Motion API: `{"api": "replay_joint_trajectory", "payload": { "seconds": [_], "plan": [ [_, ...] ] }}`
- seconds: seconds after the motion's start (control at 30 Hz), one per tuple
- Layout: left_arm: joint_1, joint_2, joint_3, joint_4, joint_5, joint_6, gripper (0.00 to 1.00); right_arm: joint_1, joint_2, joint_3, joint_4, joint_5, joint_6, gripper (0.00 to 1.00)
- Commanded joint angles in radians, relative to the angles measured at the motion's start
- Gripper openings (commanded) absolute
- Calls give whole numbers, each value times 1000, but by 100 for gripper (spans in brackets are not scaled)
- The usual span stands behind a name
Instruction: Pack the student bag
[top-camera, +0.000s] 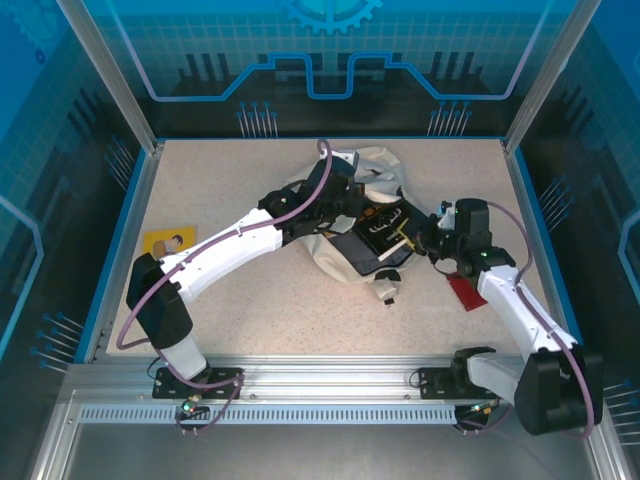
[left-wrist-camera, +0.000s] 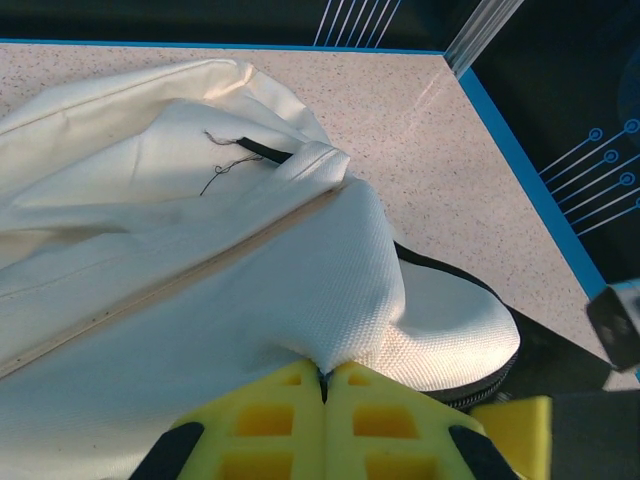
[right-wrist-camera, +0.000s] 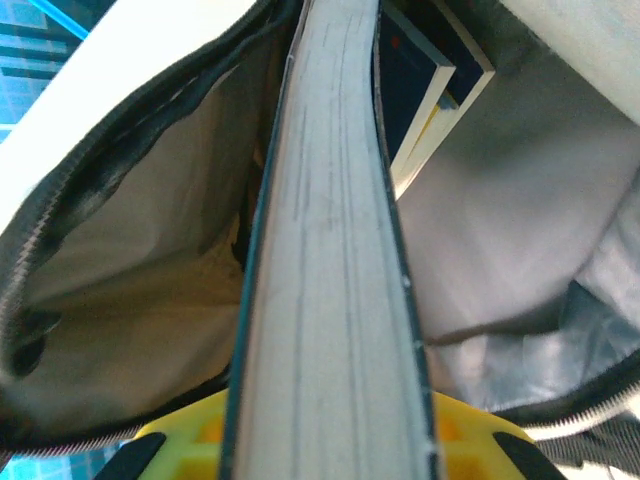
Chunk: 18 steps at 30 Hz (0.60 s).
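Right wrist: with the student bag (left-wrist-camera: 200, 270) pinched open by the left gripper (left-wrist-camera: 325, 385), the book (right-wrist-camera: 325, 250) clamped in the right gripper (right-wrist-camera: 330, 445) should be slid in squarely.

Robot lab cell: blue panels (top-camera: 330, 50), aluminium frame (top-camera: 330, 380)

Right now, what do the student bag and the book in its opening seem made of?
The student bag: cream woven cloth, matte, probably cotton canvas; weave grain, soft folds and a loose thread show. Its lining looks smoother and greyer, possibly synthetic. The book: paper pages, fine stacked lines along the edge, between thin dark covers, likely card.
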Motion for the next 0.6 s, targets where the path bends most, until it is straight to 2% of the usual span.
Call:
{"api": "replay_joint_trajectory", "payload": {
  "seconds": [0.0, 0.27, 0.43, 0.57],
  "plan": [
    [-1, -47, 3, 77, 6, -20, 0, 50, 67, 42, 176, 62, 36, 6],
    [-1, -43, -1, 84, -1, -42, 0, 144, 247, 3, 319, 239, 126, 10],
    [1, -42, -2, 74, -65, -76, 0, 168, 368, 29, 402, 306, 202, 10],
    [8, -41, -8, 83, -66, -98, 0, 198, 451, 73, 487, 364, 246, 10]
  ]
}}
